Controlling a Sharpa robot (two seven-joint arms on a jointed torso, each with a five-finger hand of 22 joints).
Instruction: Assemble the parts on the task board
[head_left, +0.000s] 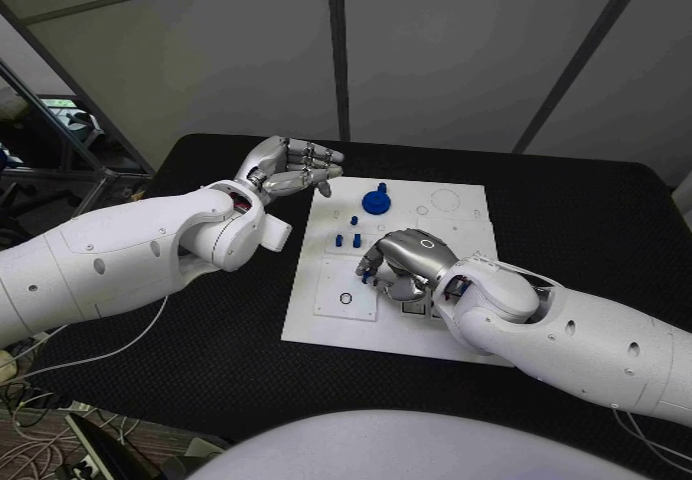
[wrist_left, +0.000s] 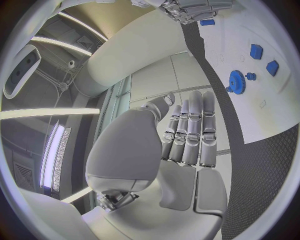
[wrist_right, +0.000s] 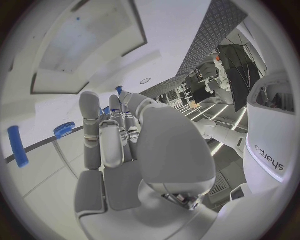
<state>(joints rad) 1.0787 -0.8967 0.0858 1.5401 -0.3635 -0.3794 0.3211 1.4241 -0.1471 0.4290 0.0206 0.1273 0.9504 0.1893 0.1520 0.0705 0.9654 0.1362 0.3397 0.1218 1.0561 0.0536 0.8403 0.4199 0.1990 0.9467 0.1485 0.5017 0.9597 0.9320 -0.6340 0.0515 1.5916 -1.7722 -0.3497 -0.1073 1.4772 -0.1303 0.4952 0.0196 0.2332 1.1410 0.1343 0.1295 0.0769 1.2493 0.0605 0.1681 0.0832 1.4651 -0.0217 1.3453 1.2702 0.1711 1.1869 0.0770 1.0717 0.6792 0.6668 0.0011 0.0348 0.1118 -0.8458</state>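
Above board (head_left: 454, 340), right robot hand (head_left: 408, 262)

The left hand (wrist_left: 187, 145) hangs empty, fingers together, beside the task board (wrist_left: 275, 115) bearing a blue gear (wrist_left: 236, 81).

1. Right wrist view: dark lettering on a white curved casing (wrist_right: 272, 155) beside the hand, turned sideways, reads roughly "sharpa"; letters partly cut off, reading unsure.
2. Task board (head_left: 433, 330): small printed outlines only, no legible text.
3. Nothing else readable.
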